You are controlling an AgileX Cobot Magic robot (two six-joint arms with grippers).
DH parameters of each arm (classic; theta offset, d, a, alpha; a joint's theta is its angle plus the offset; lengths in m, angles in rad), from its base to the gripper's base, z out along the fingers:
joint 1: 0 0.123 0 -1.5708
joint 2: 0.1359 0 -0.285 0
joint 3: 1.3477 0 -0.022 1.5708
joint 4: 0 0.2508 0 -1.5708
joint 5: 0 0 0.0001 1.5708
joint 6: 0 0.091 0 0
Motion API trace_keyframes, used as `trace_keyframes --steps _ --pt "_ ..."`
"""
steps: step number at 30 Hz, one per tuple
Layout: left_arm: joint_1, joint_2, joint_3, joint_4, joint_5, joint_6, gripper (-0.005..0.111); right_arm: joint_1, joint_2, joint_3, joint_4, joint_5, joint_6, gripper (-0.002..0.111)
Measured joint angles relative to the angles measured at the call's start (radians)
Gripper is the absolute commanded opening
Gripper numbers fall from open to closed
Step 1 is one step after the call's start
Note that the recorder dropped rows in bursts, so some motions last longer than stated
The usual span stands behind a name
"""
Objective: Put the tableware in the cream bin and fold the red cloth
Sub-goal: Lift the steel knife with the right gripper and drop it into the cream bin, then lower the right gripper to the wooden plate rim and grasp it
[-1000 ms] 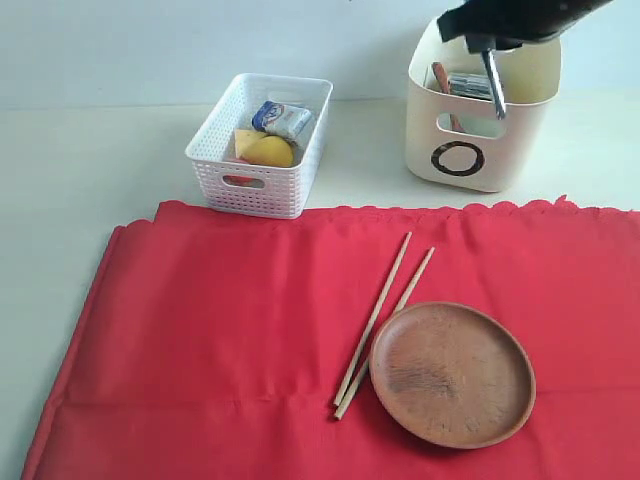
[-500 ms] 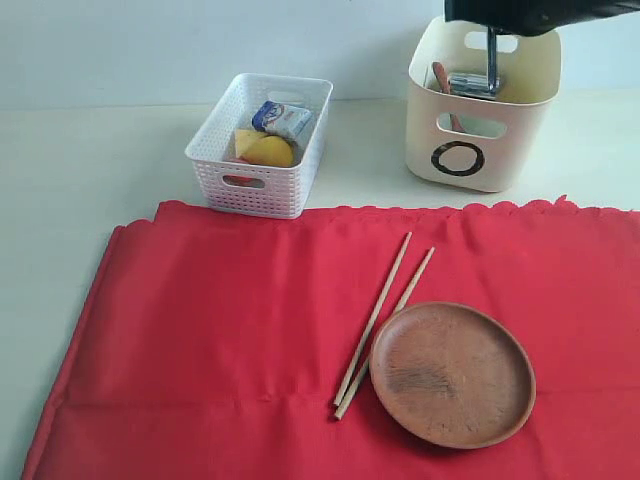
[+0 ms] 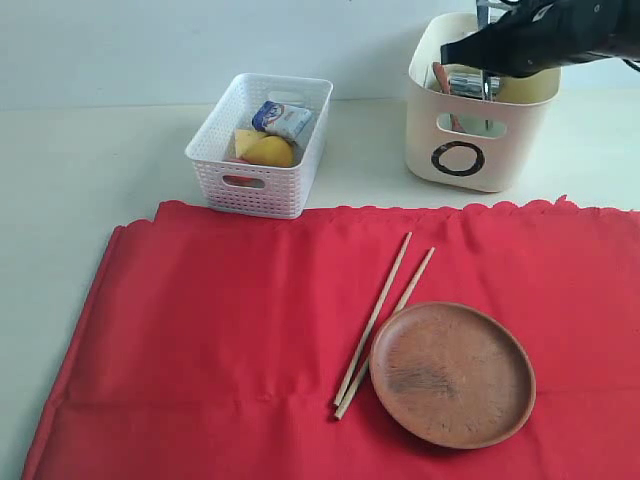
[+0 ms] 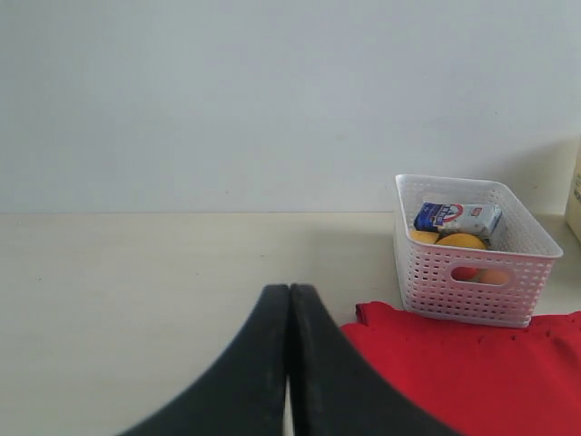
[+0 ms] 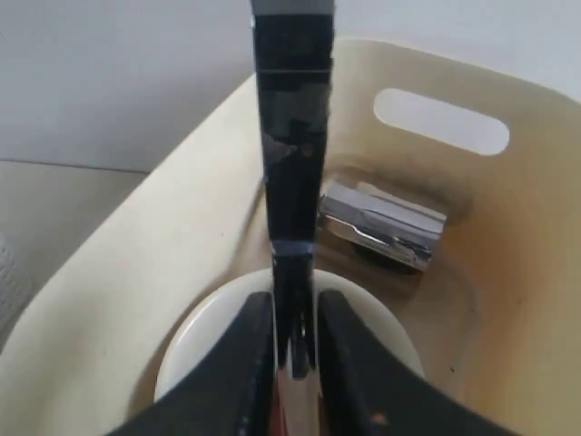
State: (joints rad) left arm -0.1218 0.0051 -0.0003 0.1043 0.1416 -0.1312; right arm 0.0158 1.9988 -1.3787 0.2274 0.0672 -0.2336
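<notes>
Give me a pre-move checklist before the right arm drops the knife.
1. Knife inside the bin rim: ok.
2. Right gripper grip: ok, fingers sit close on both sides of the knife.
3. Landing spot: cannot tell; bowl and cup lie right below.
4. Left gripper out of the way: ok, shut, empty, beside the cloth corner.
5. Tableware all binned: not ok; chopsticks and plate lie on the cloth.
6. Cloth ready to fold: not ok, spread flat with those on it.
</notes>
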Motion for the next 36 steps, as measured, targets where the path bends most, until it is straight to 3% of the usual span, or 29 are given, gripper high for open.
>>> trace_keyframes --steps 2,5,22,36 --pt "0.000 0.000 0.000 0.000 0.000 0.000 0.001 0.000 0.015 0.000 0.000 0.000 0.000 0.043" --pt "0.000 0.000 0.000 0.000 0.000 0.000 0.001 0.000 0.027 0.000 0.000 0.002 0.000 0.049" --pt "0.000 0.000 0.000 0.000 0.000 0.000 0.001 0.000 -0.306 0.000 0.000 0.514 -0.129 0.049" --pt "0.000 0.000 0.000 0.000 0.000 0.000 0.001 0.000 -0.328 0.000 0.036 0.976 -0.209 0.049"
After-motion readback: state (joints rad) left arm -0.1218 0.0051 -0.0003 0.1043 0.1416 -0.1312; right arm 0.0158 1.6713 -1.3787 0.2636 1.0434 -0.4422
